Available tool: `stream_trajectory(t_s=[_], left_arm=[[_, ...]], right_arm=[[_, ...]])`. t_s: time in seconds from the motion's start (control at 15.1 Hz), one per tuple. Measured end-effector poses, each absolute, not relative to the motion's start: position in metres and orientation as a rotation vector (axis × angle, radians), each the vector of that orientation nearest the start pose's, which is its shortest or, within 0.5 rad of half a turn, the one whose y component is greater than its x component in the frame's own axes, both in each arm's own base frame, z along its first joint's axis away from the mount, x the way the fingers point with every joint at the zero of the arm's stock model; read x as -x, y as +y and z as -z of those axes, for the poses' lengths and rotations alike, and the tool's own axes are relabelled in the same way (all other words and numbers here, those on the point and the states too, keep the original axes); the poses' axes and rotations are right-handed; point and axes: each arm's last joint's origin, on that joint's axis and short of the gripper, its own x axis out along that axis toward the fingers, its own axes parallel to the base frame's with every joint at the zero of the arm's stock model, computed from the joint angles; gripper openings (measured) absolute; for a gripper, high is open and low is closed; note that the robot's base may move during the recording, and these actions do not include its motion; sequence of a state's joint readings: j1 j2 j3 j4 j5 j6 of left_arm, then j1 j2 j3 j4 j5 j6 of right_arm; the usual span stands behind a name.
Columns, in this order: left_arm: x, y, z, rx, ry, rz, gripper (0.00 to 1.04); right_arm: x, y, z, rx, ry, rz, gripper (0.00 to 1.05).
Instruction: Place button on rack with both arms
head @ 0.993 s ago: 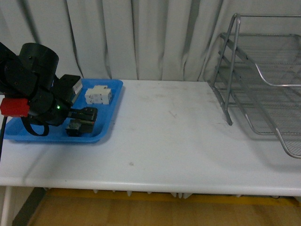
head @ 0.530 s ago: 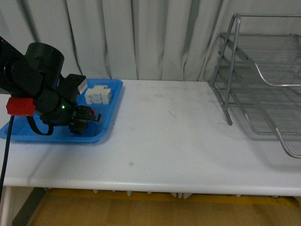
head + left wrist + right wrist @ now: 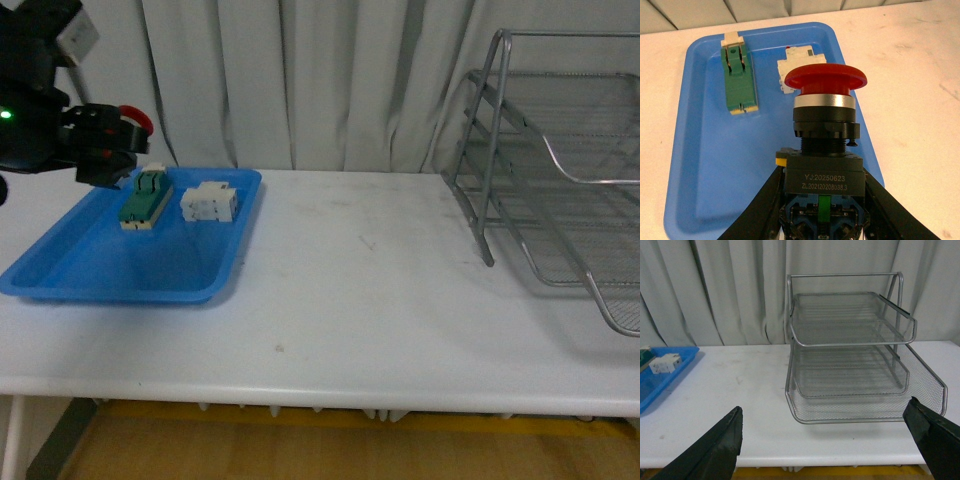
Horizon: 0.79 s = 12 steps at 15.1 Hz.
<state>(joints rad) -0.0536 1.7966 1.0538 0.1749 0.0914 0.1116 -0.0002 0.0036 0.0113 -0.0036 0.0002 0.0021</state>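
As the left gripper (image 3: 821,176) clamps the button (image 3: 825,100) above the tray (image 3: 705,165), the right gripper (image 3: 825,442) gapes wide.

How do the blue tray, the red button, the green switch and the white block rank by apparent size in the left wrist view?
1. blue tray
2. red button, enlarged by nearness to the camera
3. green switch
4. white block, partly hidden by the button

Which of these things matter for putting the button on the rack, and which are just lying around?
Part of the job:
button, gripped by the left fingers
rack
right fingers, spread open and empty

Just lying about:
blue tray
green-and-beige switch, in the tray
white component, in the tray
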Motion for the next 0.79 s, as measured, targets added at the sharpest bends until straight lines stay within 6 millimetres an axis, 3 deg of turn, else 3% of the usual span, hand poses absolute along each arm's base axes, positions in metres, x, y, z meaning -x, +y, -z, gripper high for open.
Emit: stream_trajectory(t_s=[0.07,0.26,0.53,0.79], left_arm=[[-0.356,-0.021,-0.19,-0.088,0.544,0.18,0.36],[-0.316,-0.013,-0.193,-0.084,0.532,0.155,0.36],[-0.29,0.003,-0.197,-0.073,0.51,0.09,0.36],[-0.279,0.003,-0.189,-0.057,0.522,0.085,0.36]], right_arm=[[-0.097,0.0,-0.167,-0.002,-0.004,0.0,0.98],[-0.097,0.0,-0.167,-0.002,-0.004,0.0,0.98],[-0.097,0.0,-0.167,-0.002,-0.004,0.0,0.98],[-0.097,0.0,-0.167,-0.002,-0.004,0.0,0.98]])
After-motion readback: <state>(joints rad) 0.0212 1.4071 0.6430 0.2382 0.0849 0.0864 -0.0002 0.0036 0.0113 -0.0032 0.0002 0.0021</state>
